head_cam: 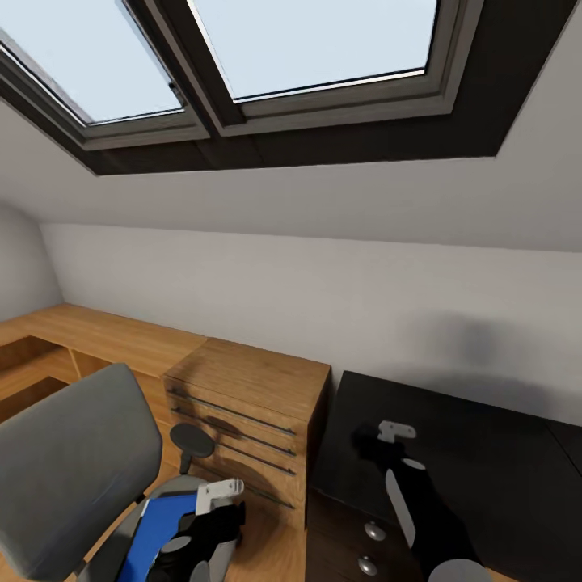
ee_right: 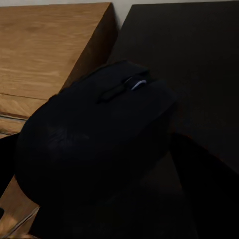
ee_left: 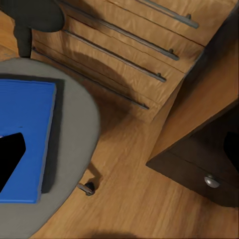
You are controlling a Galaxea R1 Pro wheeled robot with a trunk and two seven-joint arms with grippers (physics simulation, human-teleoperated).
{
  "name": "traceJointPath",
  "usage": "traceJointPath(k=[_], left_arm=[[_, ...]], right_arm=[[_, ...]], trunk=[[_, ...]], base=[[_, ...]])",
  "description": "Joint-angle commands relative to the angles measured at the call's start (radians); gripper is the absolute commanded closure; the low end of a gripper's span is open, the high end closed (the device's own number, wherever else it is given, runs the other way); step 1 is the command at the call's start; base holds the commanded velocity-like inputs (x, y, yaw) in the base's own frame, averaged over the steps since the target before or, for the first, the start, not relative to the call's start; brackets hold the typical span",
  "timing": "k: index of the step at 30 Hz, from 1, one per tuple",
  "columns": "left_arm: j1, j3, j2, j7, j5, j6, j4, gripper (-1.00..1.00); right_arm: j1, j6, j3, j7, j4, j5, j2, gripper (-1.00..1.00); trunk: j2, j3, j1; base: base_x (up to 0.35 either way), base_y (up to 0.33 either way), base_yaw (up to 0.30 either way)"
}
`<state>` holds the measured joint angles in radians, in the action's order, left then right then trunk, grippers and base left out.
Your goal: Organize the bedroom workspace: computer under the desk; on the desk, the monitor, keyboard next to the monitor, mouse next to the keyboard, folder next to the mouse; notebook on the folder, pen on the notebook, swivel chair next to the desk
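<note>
Mouse (ee_right: 94, 144), black, sits gripped in the right gripper (head_cam: 378, 443) above the near left part of the black desk (head_cam: 485, 461). Nearer, the left gripper (head_cam: 217, 505), its opening unclear, hangs over the blue folder (head_cam: 162, 525) lying on the swivel chair (head_cam: 73, 469). Beyond stands a wooden cabinet (head_cam: 250, 404).

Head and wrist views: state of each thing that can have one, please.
folder: lying flat on the swivel chair seat.
mouse: gripped by the right gripper, above the desk.
left gripper: over the folder, jaws unclear.
wooden cabinet: drawers closed.
desk drawers: closed.
</note>
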<state>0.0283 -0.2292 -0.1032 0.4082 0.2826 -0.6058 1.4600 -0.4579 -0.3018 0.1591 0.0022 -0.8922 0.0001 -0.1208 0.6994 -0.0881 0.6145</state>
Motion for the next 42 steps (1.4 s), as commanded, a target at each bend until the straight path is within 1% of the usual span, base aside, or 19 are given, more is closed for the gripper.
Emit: traceJointPath(k=[1, 2, 3, 6, 26, 40, 42], left_arm=[[0.001, -0.001, 0.000, 0.010, 0.021, -0.003, 0.010, -1.00], [0.001, -0.001, 0.000, 0.010, 0.032, -0.003, 0.017, -1.00], [0.001, -0.001, 0.001, 0.010, 0.047, -0.003, 0.024, -1.00], [0.001, -0.001, 0.000, 0.011, 0.053, -0.003, 0.028, -1.00], [0.001, -0.001, 0.002, 0.012, 0.056, -0.005, 0.030, -1.00], [0.001, -0.001, 0.000, 0.012, 0.056, -0.005, 0.029, -1.00], [0.001, -0.001, 0.000, 0.012, 0.056, -0.006, 0.028, -1.00]], right_arm=[[-0.001, -0.004, 0.002, 0.012, 0.011, 0.000, 0.000, 1.00], [-0.001, 0.006, 0.002, 0.020, 0.019, 0.001, 0.002, 1.00], [-0.001, 0.033, 0.002, 0.028, 0.028, 0.001, 0.004, 1.00], [-0.001, 0.050, 0.002, 0.033, 0.033, 0.001, 0.005, 1.00], [-0.001, 0.056, 0.003, 0.034, 0.029, -0.005, 0.003, 1.00], [-0.001, 0.058, 0.002, 0.036, 0.041, -0.004, 0.005, 1.00], [-0.001, 0.054, 0.002, 0.036, 0.070, -0.003, 0.004, 1.00]], trunk=[[0.002, -0.002, 0.000], [0.002, -0.002, 0.000], [0.002, -0.002, 0.000], [0.002, -0.002, 0.000], [0.002, -0.002, 0.000], [0.100, -0.046, 0.054], [0.114, -0.052, 0.062]], base=[[0.000, 0.000, 0.000], [0.000, 0.000, 0.000], [0.000, 0.000, 0.000], [0.000, 0.000, 0.000], [0.000, 0.000, 0.000], [0.000, 0.000, 0.000], [0.000, 0.000, 0.000]])
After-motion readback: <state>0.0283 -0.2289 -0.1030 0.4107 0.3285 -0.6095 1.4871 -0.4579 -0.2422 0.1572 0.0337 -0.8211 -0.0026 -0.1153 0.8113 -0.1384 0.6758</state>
